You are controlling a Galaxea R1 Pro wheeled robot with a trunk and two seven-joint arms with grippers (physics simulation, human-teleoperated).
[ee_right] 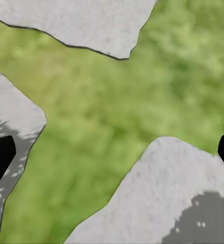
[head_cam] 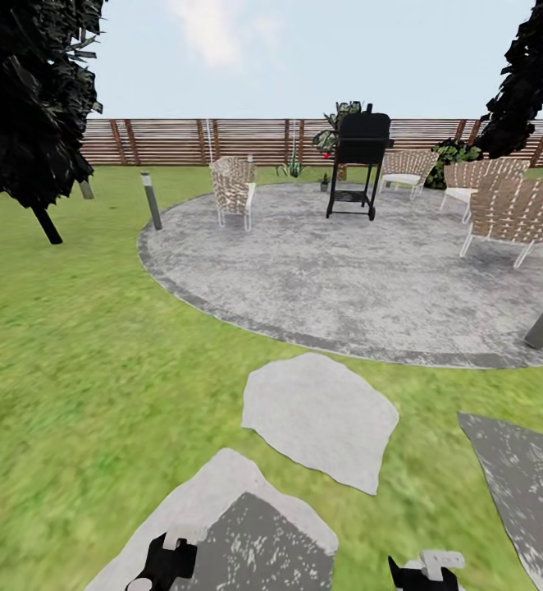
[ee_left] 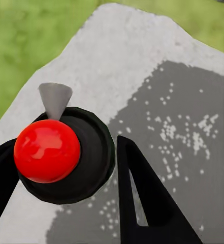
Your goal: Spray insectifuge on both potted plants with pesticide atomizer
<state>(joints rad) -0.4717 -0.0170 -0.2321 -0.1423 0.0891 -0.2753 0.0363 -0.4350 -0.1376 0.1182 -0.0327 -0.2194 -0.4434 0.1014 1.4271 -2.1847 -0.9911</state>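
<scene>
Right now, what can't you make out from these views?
- Potted plants: small greenery by the fence in head view, too small to identify.
- Pesticide atomizer: left wrist view sees its top; body hidden below.
- Left gripper and right gripper: cut off by head view's lower edge.

"Where are the robot's two hands?"

"Both are low in front of it. The left gripper point(head_cam: 166, 565) has its black fingers point(ee_left: 142, 198) closed around the pesticide atomizer point(ee_left: 58, 155)."

"And the other one?"

"The right gripper point(head_cam: 426, 574) has its fingers point(ee_right: 0, 155) spread wide apart. It holds nothing and points down."
</scene>
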